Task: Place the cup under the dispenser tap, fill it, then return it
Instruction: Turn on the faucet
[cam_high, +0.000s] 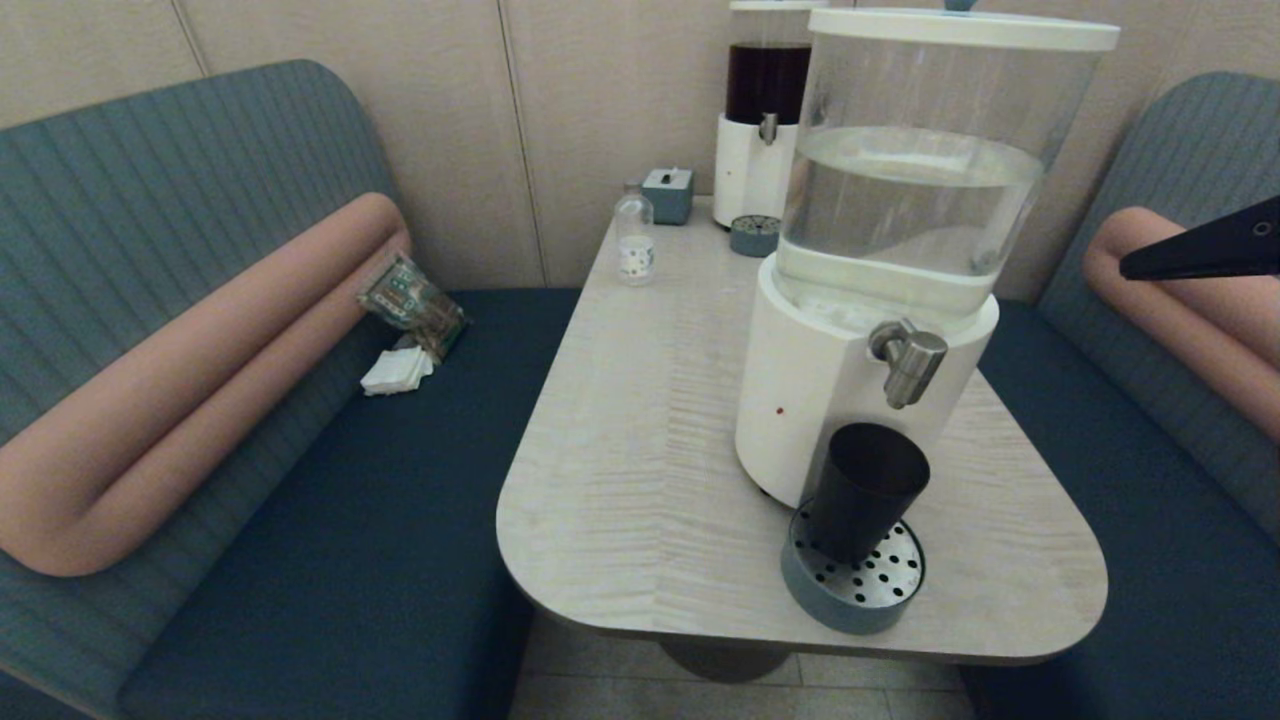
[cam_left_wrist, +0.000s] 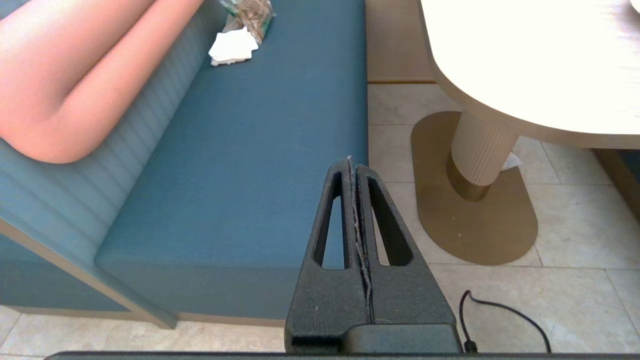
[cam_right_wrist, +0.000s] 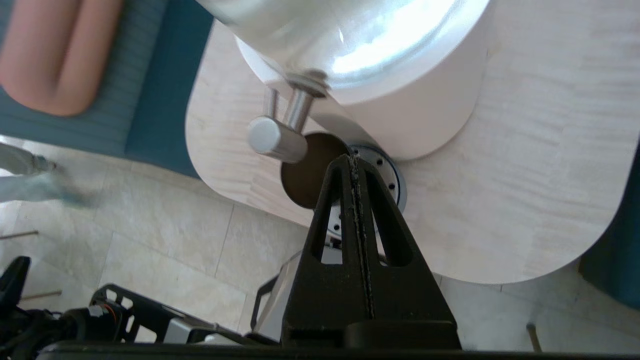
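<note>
The matte black cup (cam_high: 865, 490) stands upright on the round perforated drip tray (cam_high: 855, 590), directly under the brushed-steel dispenser tap (cam_high: 908, 362) of the large white-based dispenser (cam_high: 830, 400) with its clear water tank. From the right wrist view the cup (cam_right_wrist: 307, 170) shows as a dark round opening below the tap (cam_right_wrist: 278, 137). My right gripper (cam_high: 1130, 268) is shut and empty, raised to the right of the dispenser, apart from the cup; its tip (cam_right_wrist: 352, 159) points toward the tray. My left gripper (cam_left_wrist: 352, 162) is shut and empty, parked low over the bench edge and floor.
A slimmer dark-liquid dispenser (cam_high: 765, 110), a small clear bottle (cam_high: 634, 238) and a grey-blue box (cam_high: 668, 193) stand at the table's far end. Blue benches with pink bolsters flank the table (cam_high: 640, 450); a packet and napkins (cam_high: 410, 310) lie on the left bench.
</note>
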